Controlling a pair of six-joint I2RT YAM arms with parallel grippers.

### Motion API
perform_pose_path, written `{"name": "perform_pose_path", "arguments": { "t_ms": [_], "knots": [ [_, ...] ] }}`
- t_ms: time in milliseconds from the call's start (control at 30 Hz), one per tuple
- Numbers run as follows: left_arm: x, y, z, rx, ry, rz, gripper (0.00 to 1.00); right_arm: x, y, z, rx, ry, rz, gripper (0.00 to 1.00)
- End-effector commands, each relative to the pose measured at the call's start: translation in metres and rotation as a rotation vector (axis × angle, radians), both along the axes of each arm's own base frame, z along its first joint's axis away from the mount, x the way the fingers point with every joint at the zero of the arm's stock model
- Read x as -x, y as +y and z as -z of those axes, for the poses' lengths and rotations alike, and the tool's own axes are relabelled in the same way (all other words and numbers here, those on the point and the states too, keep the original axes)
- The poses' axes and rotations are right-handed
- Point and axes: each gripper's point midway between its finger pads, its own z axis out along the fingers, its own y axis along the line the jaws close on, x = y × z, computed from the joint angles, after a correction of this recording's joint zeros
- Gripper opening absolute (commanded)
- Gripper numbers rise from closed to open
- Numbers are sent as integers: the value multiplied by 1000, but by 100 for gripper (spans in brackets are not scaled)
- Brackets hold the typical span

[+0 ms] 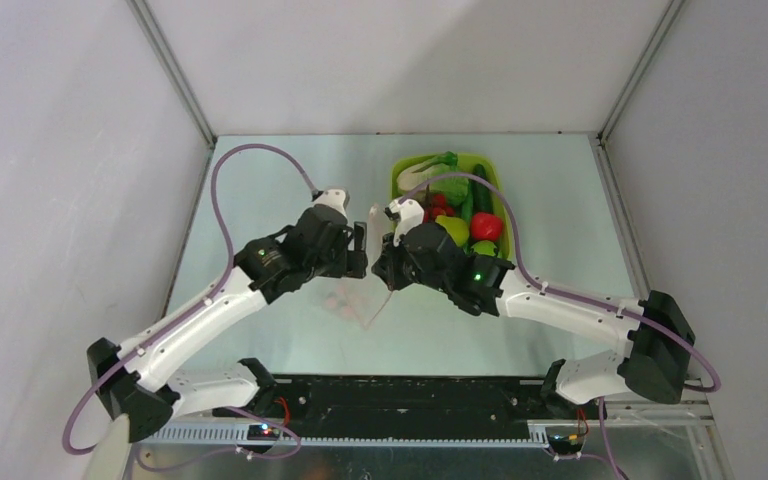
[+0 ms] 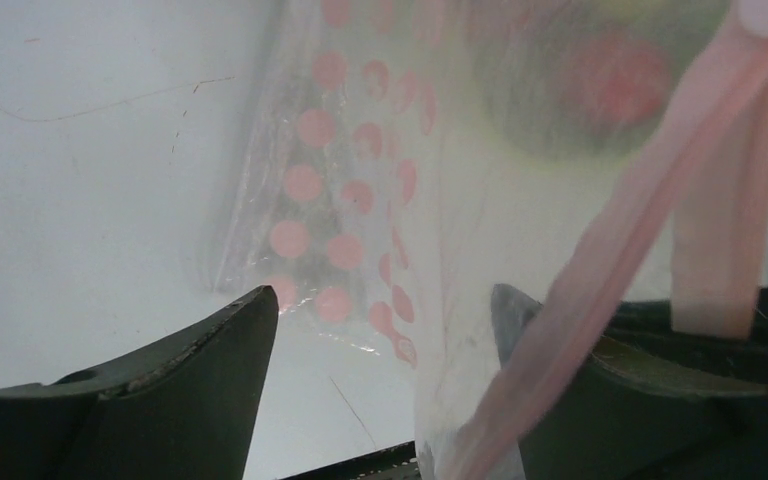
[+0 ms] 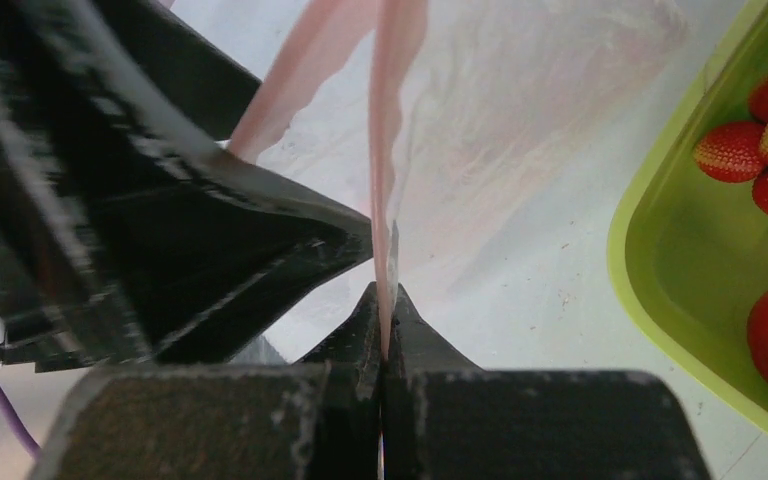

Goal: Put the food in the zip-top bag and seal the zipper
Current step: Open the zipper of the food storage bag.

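Right jaws: closed flat on the zipper [image 3: 388, 180], pinching one lip of the pale pink strip. The zip-top bag [image 2: 340, 200] hangs from that pinch, midway between my two arms. Its film is slack and dotted, and its lower end is near the counter [image 1: 260, 180]; I cannot tell whether it touches. Reason for the hold: with one lip fixed, the other can be drawn away to open the mouth.

Left jaws: open, spread wide, with bag film between them. A second run of pink strip lies across one side of them, unclamped. Judged: they are placed to take the opposite lip, and before closing the strip itself must sit between them, not film alone.

The food [image 1: 457, 205]: in the lime-green tray [image 3: 680, 280], just right of the bag. Red berry-like pieces show in the right wrist view. I make out nothing inside the bag, though the film blurs things.

Status, judged: this is the mouth-opening step; loading and sealing are not yet begun. Risk: the thin film slipping, or the lips clinging together.
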Motion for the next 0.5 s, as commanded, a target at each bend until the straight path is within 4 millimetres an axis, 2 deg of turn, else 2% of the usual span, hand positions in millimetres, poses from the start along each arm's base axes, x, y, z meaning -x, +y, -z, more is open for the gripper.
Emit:
{"name": "perform_pose_path", "arguments": {
  "t_ms": [0,67,100,167,200,233,333,400,467],
  "knots": [
    [-7,0,10,-37,2,1,80,1,7,-45,-100,-64,-21,0],
    [-8,5,12,-66,4,-20,67,1,3,-48,-103,-66,-10,0],
    [-9,11,9,-89,1,-47,57,1,2,-51,-108,-66,-4,0],
    [-8,21,1,-124,-6,-65,44,0,-4,-53,-103,-71,17,0],
    [-6,24,-7,-122,-18,-63,40,-3,-8,-51,-91,-73,38,0],
    [-4,29,-16,-129,-30,-62,31,-4,-11,-52,-89,-75,50,0],
    [3,48,-55,-106,-115,-87,12,-9,-20,-53,-80,-76,87,0],
    [10,61,-72,-106,-150,-107,3,-13,-22,-58,-100,-76,106,0],
    [14,71,-93,-100,-186,-118,0,-16,-22,-65,-130,-78,116,0]
  ]
}}
